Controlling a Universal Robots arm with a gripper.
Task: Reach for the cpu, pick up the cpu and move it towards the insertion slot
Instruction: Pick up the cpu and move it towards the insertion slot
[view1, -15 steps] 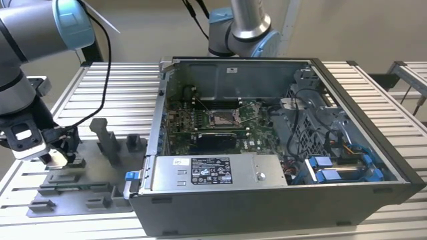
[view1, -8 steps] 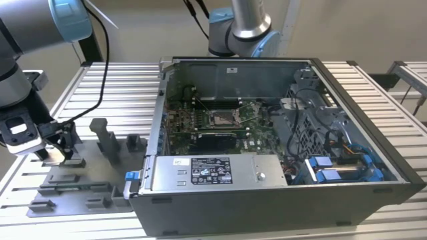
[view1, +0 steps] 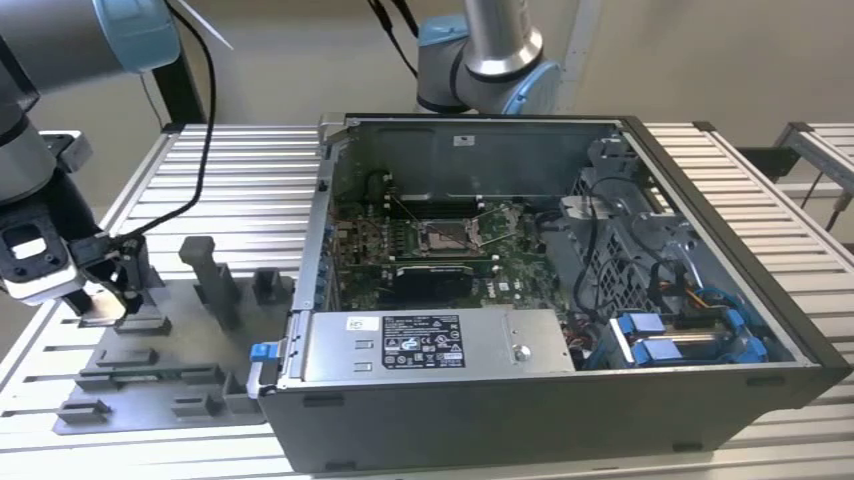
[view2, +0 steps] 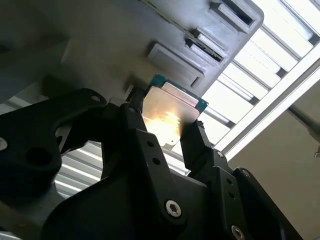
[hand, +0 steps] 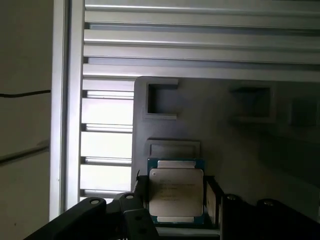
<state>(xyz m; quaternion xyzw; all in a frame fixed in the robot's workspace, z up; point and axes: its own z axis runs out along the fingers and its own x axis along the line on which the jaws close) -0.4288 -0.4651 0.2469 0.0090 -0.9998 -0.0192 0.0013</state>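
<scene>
Half done, seemingly: clamped small flat silver-topped square cpu (hand: 176, 192) in black pincer (hand: 177, 201) at grey plastic fixture tray (view1: 147, 385), well apart from metal-framed insertion slot (view1: 447, 237).

Silver cpu (hand: 176, 192), grey tray.
Cpu silver top, teal-green rim; fingers (view2: 197, 147) black; tray (hand: 225, 120) plain grey; bench (view1: 761, 190) white, ribbed.

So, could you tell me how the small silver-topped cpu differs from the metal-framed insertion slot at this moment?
The small flat silver-topped cpu is gripped in the black hand at the grey fixture tray; the shiny metal-framed insertion slot sits on the green board inside the computer case. The cpu's top is pale metal; the insertion slot's centre is dark. Both are square.
</scene>
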